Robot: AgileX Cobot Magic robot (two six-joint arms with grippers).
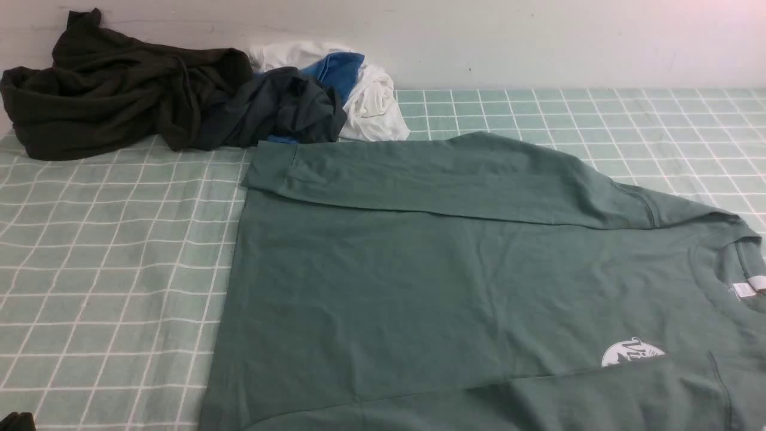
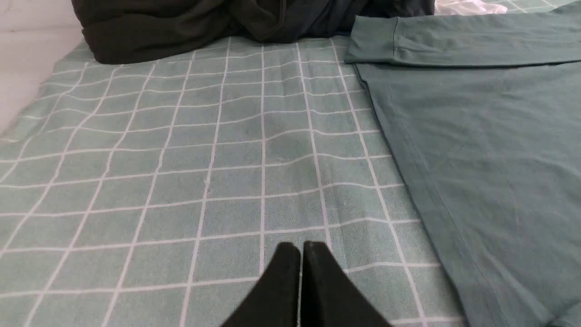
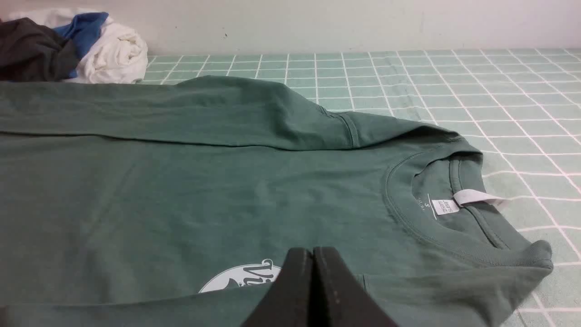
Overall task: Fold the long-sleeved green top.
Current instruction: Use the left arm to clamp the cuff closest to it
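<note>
Front view shows you the green top (image 1: pixel 419 281) lying flat on the checked sheet (image 1: pixel 108 269), collar toward your right, both sleeves laid across its body. Your left gripper (image 2: pixel 301 249) is pinched closed over bare sheet beside the top's hem edge, holding nothing. Your right gripper (image 3: pixel 313 252) is closed too, empty, over the near sleeve by the logo (image 3: pixel 227 285).

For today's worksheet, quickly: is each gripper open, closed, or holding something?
Left gripper: closed, holding nothing, over the checked sheet.
Right gripper: closed, holding nothing, over the green long-sleeved top.
</note>
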